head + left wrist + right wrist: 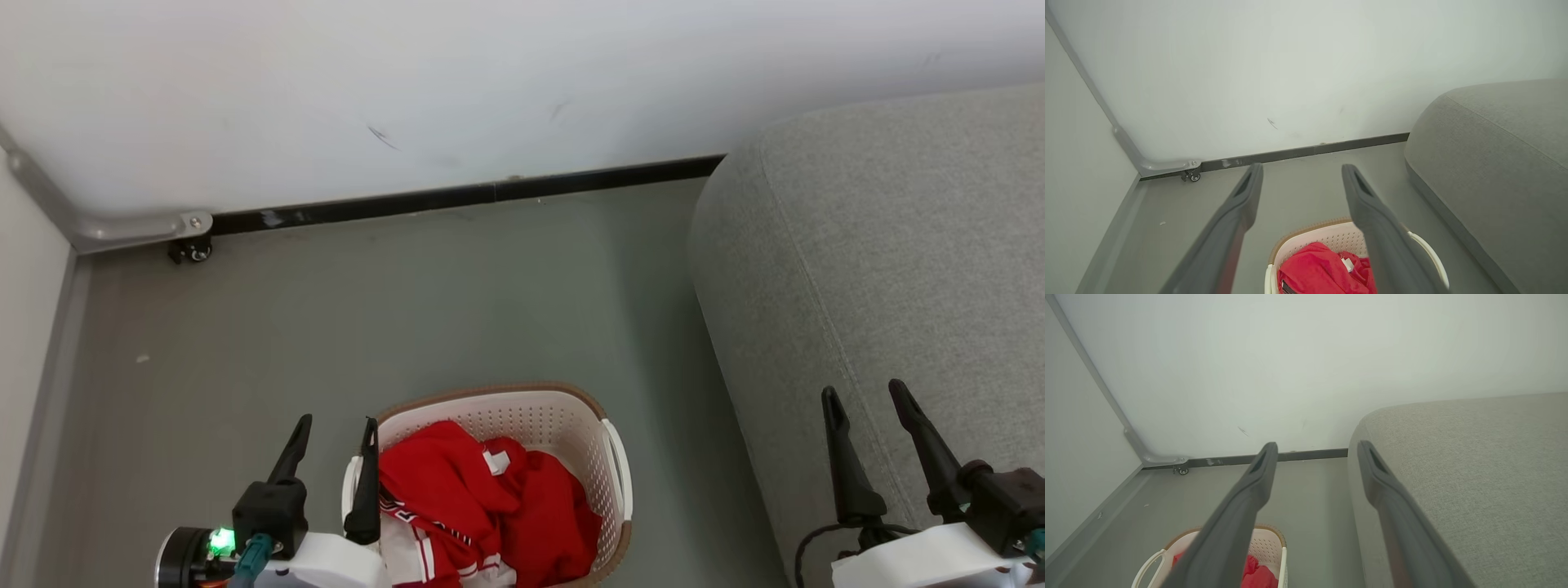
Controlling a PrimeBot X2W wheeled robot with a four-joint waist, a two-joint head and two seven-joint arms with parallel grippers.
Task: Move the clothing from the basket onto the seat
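Note:
The cream basket (571, 416) with its brown rim stands on the grey floor at the bottom middle of the head view. Red clothing (465, 490) lies bunched inside it, with white striped trim and a white tag showing. The light-grey seat (890, 253) rises to the right of the basket. My left gripper (339, 420) is open, empty, just left of the basket's rim. My right gripper (865, 392) is open and empty in front of the seat's edge. The left wrist view looks down on the basket (1327, 237) and clothing (1318, 269) between my fingers.
A white wall with a dark baseboard (457, 198) runs behind the basket. A grey metal bracket with a small caster (189, 249) sits in the left corner. Bare grey floor (408, 310) lies between wall, basket and seat.

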